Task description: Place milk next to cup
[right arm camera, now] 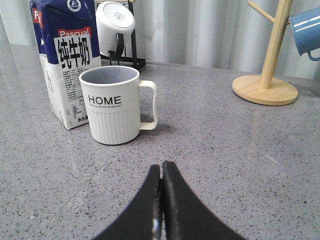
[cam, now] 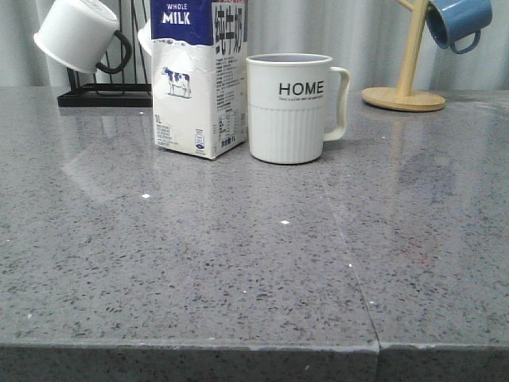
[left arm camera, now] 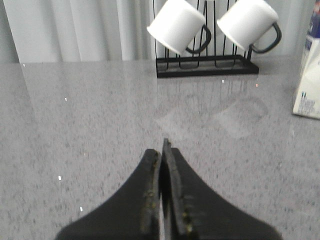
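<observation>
The milk carton stands upright on the grey table, white with a blue top band and a cow picture. The white ribbed HOME cup stands right beside it on its right, handle to the right, almost touching. Both show in the right wrist view, carton and cup. An edge of the carton shows in the left wrist view. My left gripper is shut and empty over bare table. My right gripper is shut and empty, short of the cup. Neither gripper shows in the front view.
A black wire rack with white black-handled mugs stands at the back left, also in the left wrist view. A wooden mug tree with a blue mug stands at the back right.
</observation>
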Robot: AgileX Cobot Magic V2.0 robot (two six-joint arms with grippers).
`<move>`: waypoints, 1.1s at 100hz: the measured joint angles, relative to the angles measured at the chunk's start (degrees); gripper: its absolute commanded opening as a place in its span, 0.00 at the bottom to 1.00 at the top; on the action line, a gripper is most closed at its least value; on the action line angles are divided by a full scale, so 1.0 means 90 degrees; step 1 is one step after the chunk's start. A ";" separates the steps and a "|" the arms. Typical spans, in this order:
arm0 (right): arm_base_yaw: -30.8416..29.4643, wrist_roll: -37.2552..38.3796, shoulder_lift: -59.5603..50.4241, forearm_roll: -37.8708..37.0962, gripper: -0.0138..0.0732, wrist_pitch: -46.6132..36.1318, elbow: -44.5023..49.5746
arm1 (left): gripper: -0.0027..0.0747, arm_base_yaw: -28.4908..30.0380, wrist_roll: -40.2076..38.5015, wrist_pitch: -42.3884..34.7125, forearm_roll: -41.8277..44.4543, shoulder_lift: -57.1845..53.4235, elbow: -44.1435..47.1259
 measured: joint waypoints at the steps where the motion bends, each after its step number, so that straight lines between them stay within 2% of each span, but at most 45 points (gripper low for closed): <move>1: 0.0000 0.0000 0.0000 0.0000 0.08 0.0000 0.0000 | 0.01 0.0000 0.0000 0.0002 0.0000 -0.0016 0.0031; 8: 0.0000 0.0000 0.0000 0.0000 0.08 0.0000 0.0000 | 0.01 0.0000 0.0000 -0.0133 0.0017 -0.0015 0.0337; 18: 0.0000 0.0000 0.0000 0.0000 0.08 0.0000 0.0000 | 0.01 0.0000 0.0000 -0.0559 0.0017 -0.0015 0.0351; 32: 0.0000 0.0000 0.0000 0.0000 0.08 0.0000 0.0000 | 0.01 0.0000 0.0000 -0.0715 0.0017 -0.0015 0.0351; 110: 0.0000 0.0000 0.0000 0.0000 0.08 0.0000 0.0000 | 0.01 0.0032 0.0000 -0.0777 0.0017 -0.0015 0.0351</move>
